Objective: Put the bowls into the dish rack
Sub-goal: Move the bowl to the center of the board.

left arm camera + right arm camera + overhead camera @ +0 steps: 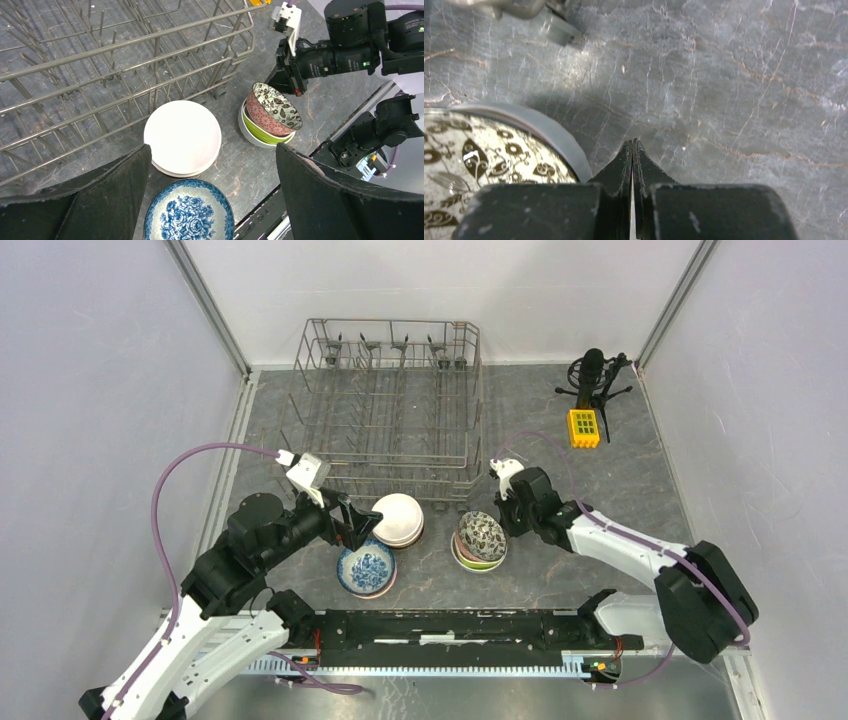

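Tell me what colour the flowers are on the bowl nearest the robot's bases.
Blue on white; the flowered bowl shows best in the left wrist view.

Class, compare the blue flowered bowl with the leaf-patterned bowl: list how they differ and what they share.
The blue flowered bowl has blue blooms on white; the leaf-patterned bowl has dark leaves on cream, reddish outside. The blue flowered bowl sits level; the leaf-patterned bowl tilts, nested in a lime green bowl. Both are round, mouth up, and outside the dish rack.
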